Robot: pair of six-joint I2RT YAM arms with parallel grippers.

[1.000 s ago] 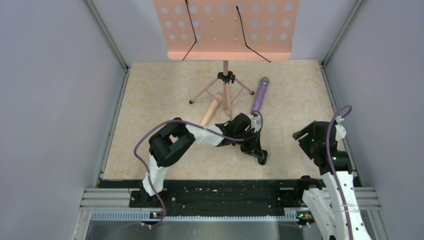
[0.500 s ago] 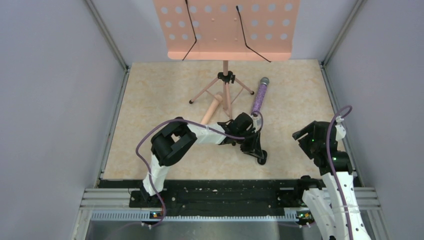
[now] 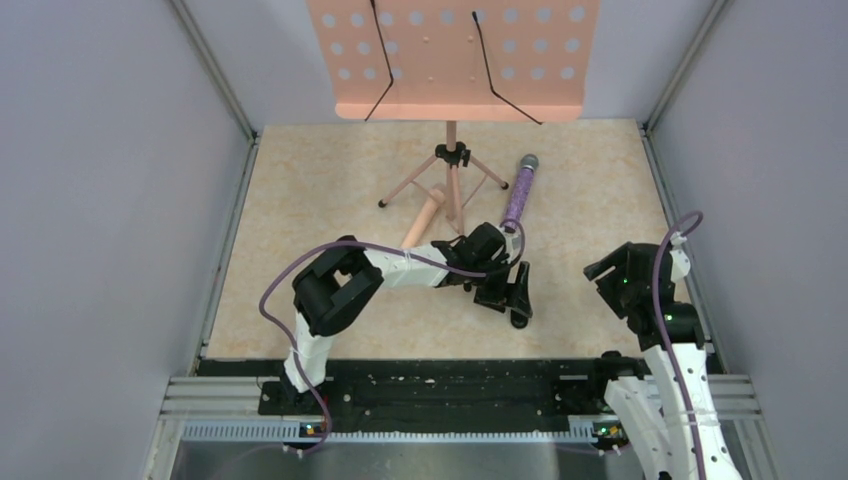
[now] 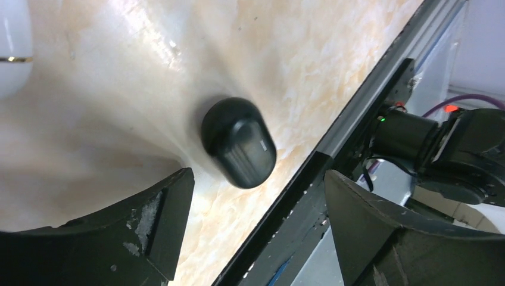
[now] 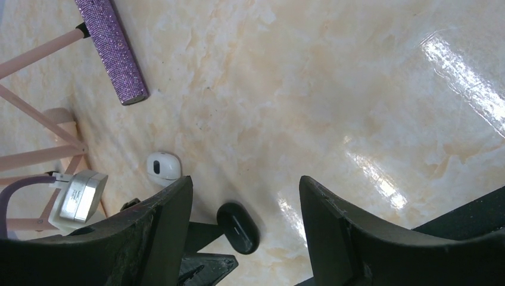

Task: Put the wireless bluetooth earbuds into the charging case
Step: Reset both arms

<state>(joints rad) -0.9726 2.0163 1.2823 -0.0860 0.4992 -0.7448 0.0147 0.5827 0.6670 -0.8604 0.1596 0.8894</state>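
From above, the left gripper (image 3: 512, 298) is a dark mass on the near-right side of the music stand (image 3: 452, 60), and the black charging case cannot be separated from it there. The left wrist camera settles it. One charging case (image 4: 238, 142), lid closed, lies on the marbled table (image 4: 119, 89) between the two black fingers (image 4: 149, 232). The jaws are spread wide, and neither finger touches the case, so it lies released.

A white rounded shape with a thin gold band (image 4: 11, 47) is cut off by the top left corner of that view; what it is cannot be told.

The right gripper (image 5: 245, 179) hangs well to the right of the music stand, spread apart with nothing between its fingers. Its camera shows one white earbud case (image 5: 163, 165), lying between the stand's pink legs and the black case (image 5: 238, 226). Only that white one shows. Its shape is rounded, with a dark oval patch.

One glittery purple microphone (image 3: 519, 192) lies just right of the stand's tripod. One peach-coloured rod (image 3: 424, 218) lies under the tripod, partly crossed by a leg.
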